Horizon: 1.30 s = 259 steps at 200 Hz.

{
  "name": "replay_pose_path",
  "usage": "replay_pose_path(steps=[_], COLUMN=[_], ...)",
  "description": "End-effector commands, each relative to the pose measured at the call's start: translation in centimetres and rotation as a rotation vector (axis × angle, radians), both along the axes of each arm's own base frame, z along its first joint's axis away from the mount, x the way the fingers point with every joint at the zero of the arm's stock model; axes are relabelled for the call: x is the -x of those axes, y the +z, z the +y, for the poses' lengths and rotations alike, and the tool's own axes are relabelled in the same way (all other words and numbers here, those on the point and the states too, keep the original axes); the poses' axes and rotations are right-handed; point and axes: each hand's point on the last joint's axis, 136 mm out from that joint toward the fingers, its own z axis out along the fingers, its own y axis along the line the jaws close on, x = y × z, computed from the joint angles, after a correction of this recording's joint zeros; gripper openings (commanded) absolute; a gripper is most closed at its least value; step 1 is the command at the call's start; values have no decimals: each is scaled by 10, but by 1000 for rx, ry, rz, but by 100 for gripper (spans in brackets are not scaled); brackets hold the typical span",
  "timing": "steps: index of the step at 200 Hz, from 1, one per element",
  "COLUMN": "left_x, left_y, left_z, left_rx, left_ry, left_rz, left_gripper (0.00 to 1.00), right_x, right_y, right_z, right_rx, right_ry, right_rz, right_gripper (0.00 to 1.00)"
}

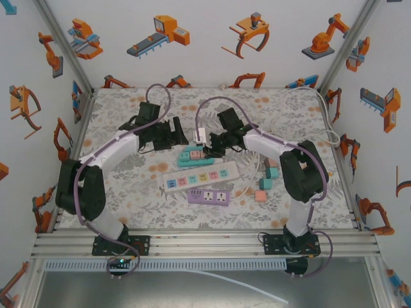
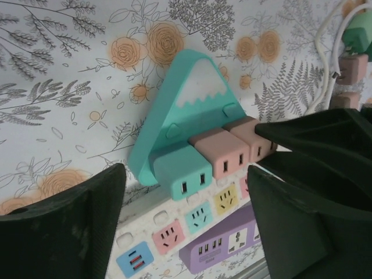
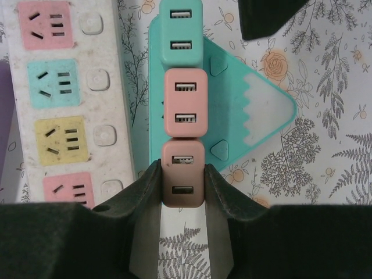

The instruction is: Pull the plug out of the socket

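The brown plug sits at the end of a row of three cube-shaped plugs on the teal, mountain-shaped socket. The right hand is clenched on it, one finger pressed to each side face, so the plug lies squarely between the fingertips with its two slots facing up. The plug is seated against the socket's edge, touching its neighbour.

Just beyond the right hand's fingertips, the pink plug comes next in the row, and the teal plug lies farthest from that hand. The socket's white-capped peak points off to the hand's right.

The left hand is released, its jaws spread wide. It hovers over the other end of the row, the teal plug in line with the gap between its fingers; I cannot tell whether they touch anything.

To the right hand's left, the white power strip lies alongside the socket, and the purple power strip lies on that strip's far side. Everything rests on the floral desk.
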Motion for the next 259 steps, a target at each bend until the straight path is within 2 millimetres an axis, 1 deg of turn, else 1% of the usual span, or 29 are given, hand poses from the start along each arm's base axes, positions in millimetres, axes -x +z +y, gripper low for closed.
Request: replay_pose_path(steps=[1,13,25,47,66,88,116,141,174,188,205,220,240,259], left_x=[-15,-21,-24,-25,-22,-15,-4,8,24,30,35,39,45,51], left_y=[-5,-15,-19,-31,-48,-68,-85,-103,-122,-129,-133,-137,-147,-159], left_z=[-14,-19,-27,-38,-40,-35,-30,-23,-21,-20,-23,-22,-13,-2], left_rx=[17,15,39,88,99,72,36,-3,-44,-65,-71,-94,-159,-219], left_ry=[-60,-78,-103,-133,-137,-129,-145,-156,-193,-213,-238,-247,-246,-238], left_rz=[-3,14,19,49,96,142,181,229,289,313,326,338,368,398], left_gripper=[68,63,60,58,57,52,44,44,44,44,44,44,44,44], right_x=[4,4,4,1,1,0,-4,-7,-4,-3,-2,0,2,4], right_y=[11,13,13,14,15,17,19,23,21,17,9,6,18,34], right_z=[6,6,7,8,10,12,15,18,22,23,24,25,30,33], right_rx=[-19,-20,-20,-21,-27,-36,-39,-47,-49,-40,-22,-19,-43,-69], right_ry=[61,64,63,61,66,70,60,55,66,67,65,70,89,94], right_rz=[-16,-16,-17,-18,-14,-12,-10,-11,-4,2,9,21,21,31], right_gripper=[22,22,22,21,20,19,17,14,13,13,17,14,9,6])
